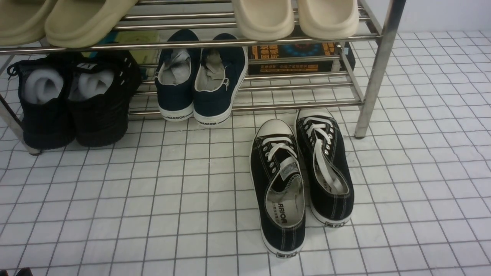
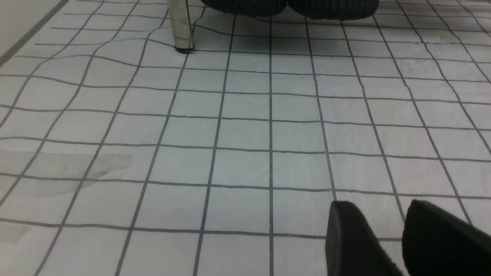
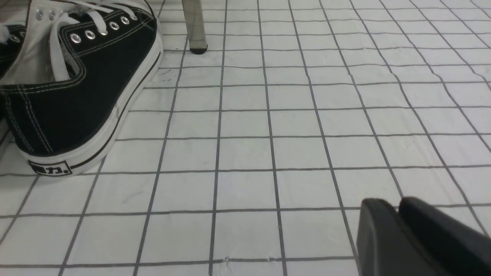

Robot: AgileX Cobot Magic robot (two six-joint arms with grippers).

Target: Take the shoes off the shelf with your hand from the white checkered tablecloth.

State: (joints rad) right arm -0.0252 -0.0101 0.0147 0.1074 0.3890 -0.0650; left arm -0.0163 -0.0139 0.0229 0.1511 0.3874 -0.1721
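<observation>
On the white checkered tablecloth, just near of the shelf, the shoes lie side by side. Right end effector hovers apart from them, fingers nearly together, grasping nothing; left end effector slightly parted, empty.

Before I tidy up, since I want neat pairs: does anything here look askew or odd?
The black lace-up sneakers lie off the rack on the checkered cloth, and they are uneven: the right one sits further forward, toe near the bottom bar, with loose laces trailing into it. The other pairs sit evenly.
</observation>
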